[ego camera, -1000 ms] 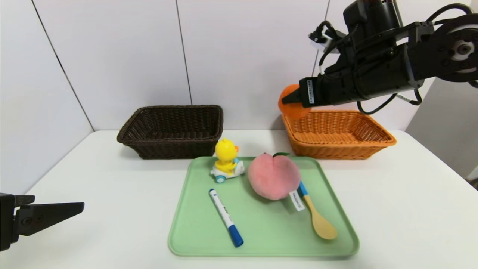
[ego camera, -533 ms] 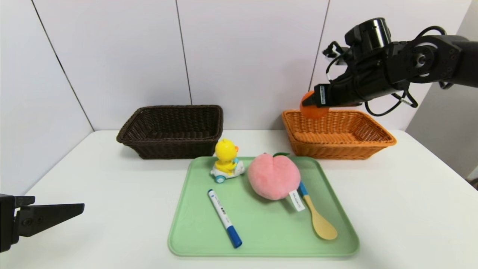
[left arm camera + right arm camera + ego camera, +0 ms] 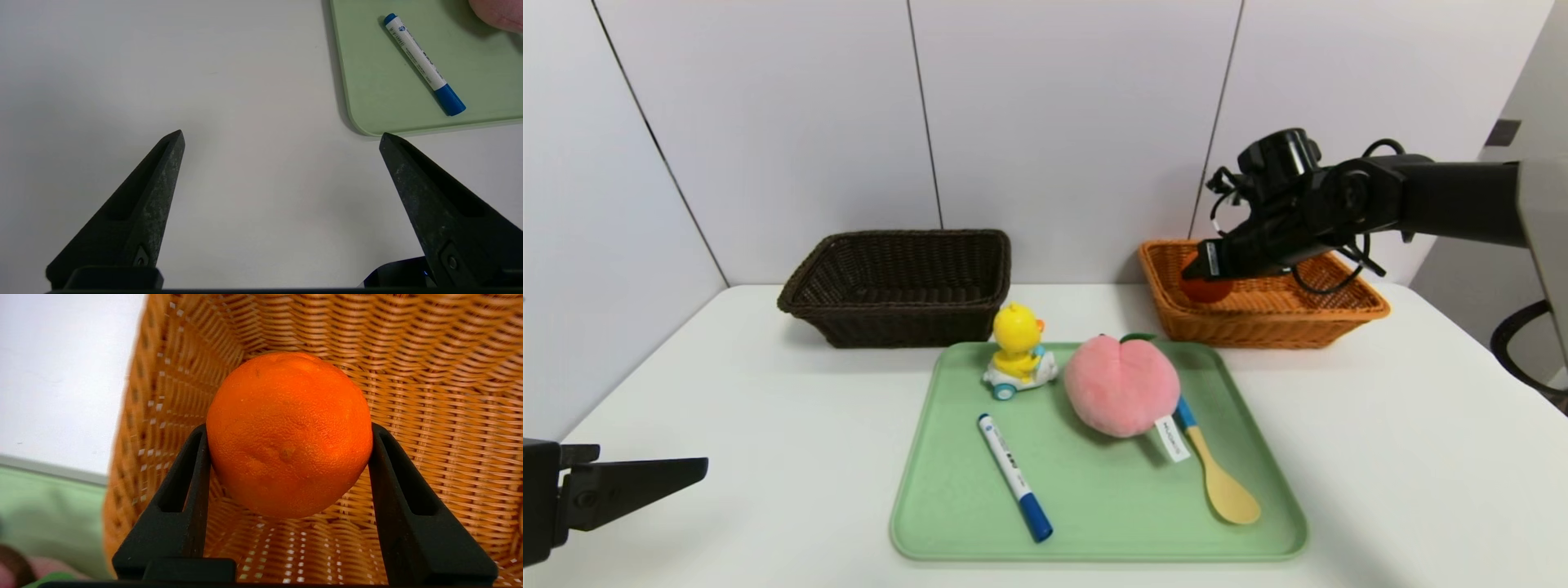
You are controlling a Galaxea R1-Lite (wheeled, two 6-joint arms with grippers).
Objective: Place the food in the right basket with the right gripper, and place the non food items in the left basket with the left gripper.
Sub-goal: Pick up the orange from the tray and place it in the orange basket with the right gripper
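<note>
Orange [image 3: 288, 433] clamped in right pincer [image 3: 1199, 273], angled down inside tan basket [image 3: 1339, 314]; left pincer [image 3: 282, 139] wide.

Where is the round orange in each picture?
Head view: the orange sits far right, held low inside the orange basket by the right hand.
Left wrist view: not in it.
Right wrist view: centre, pinched between both fingers.
Shared landmark: the orange basket's woven wall.

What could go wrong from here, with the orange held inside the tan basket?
1. The right gripper grips the orange near the orange-tan basket's left end wall; released there, it may strike the wall and roll.
2. On the green tray, the plush peach sits against the spoon, so grasping it may shift the spoon.
</note>
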